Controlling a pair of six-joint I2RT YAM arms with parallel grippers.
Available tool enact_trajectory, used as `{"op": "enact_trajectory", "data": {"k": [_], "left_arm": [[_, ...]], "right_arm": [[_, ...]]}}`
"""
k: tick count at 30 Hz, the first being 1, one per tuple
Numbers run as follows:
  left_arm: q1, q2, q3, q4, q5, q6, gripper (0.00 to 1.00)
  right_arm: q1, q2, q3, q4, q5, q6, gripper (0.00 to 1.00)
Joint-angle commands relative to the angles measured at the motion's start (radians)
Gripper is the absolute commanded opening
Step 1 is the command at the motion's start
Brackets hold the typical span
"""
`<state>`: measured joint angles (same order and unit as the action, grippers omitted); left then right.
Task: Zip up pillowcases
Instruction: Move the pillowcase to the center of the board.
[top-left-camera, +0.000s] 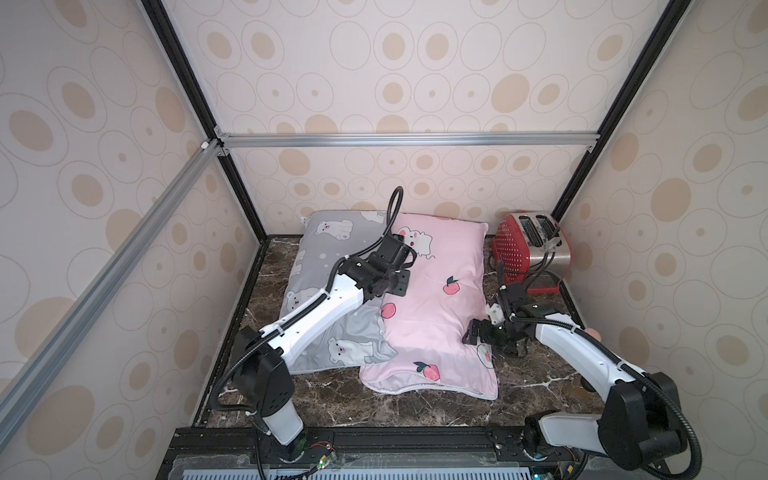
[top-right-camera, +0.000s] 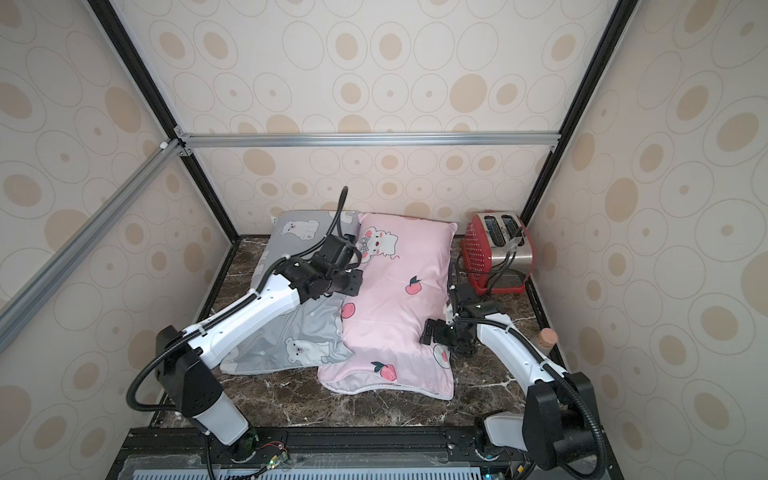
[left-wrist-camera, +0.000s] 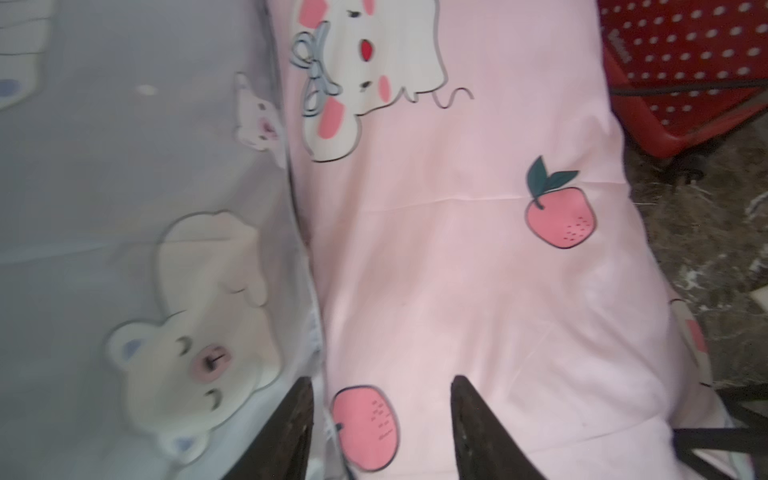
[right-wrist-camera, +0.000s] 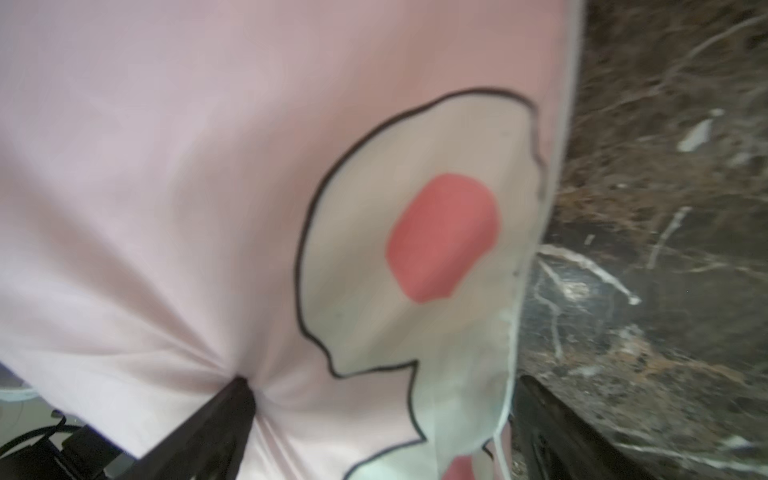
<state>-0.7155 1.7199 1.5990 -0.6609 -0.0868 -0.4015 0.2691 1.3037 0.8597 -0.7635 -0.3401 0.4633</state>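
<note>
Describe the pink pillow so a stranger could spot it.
On the dark marble table, two pillows lie side by side. Take the one nearer the red toaster: the pink pillowcase, printed with peaches and a white mouse, not the grey pillowcase with bears.

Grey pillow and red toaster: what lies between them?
The pink pillow lies between the grey pillow, which it touches, and the toaster; both top views show it.

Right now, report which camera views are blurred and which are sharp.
In both top views the grey polar-bear pillowcase, pink mouse-and-peach pillowcase and red toaster are sharp and evenly lit; the left wrist view smears the grey one's print but keeps the pink one's fairly crisp; the right wrist view is soft throughout, pink fabric too close, marble tabletop hazy.
</note>
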Motion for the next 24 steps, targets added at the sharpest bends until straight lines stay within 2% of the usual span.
{"op": "enact_trajectory", "data": {"k": [1,5,8,10,14,17,24], "left_arm": [[-0.028,0.112,0.019,0.123,0.197,-0.045,0.53],[-0.029,0.265,0.058,0.186,0.235,-0.064,0.53],[0.002,0.398,0.157,0.16,0.223,-0.045,0.51],[0.035,0.463,0.197,0.154,0.229,-0.026,0.5],[0.1,0.534,0.255,0.113,0.211,0.003,0.49],[0.139,0.565,0.28,0.093,0.2,0.026,0.48],[0.192,0.671,0.398,0.047,0.174,0.048,0.46]], "right_arm": [[0.079,0.031,-0.022,0.099,-0.182,-0.009,1.0],[0.16,0.077,0.003,0.167,-0.303,-0.024,0.99],[0.173,0.065,0.021,0.093,-0.262,-0.061,1.0],[0.162,0.043,0.019,0.033,-0.19,-0.07,1.0],[0.07,-0.022,-0.05,0.059,-0.165,-0.031,1.0],[0.038,-0.048,-0.08,0.102,-0.171,-0.017,1.0],[0.037,0.007,-0.123,0.163,-0.254,-0.02,1.0]]}}
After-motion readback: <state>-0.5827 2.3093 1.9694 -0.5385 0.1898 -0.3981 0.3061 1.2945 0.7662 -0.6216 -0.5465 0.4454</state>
